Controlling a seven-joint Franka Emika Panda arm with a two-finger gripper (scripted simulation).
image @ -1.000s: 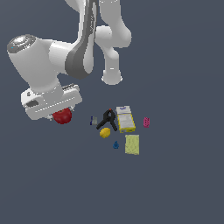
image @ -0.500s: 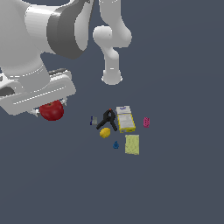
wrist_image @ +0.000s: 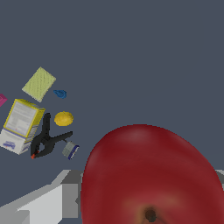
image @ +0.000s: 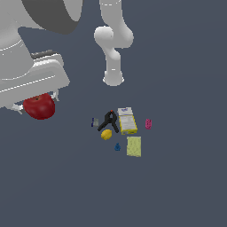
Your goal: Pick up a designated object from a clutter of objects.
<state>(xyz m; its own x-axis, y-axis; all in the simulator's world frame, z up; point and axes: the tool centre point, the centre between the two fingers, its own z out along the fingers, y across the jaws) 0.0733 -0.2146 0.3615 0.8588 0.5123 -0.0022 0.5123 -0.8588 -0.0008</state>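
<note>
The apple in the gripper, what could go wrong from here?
1. The apple is round and glossy, and the gripper seems to hold only its upper part in the exterior view, so it might slip out.
2. The wrist view is partly filled by the apple, which hides part of the fingers, so the grip is hard to check.
3. If dropped, it could roll toward the clamp and lemon.
</note>
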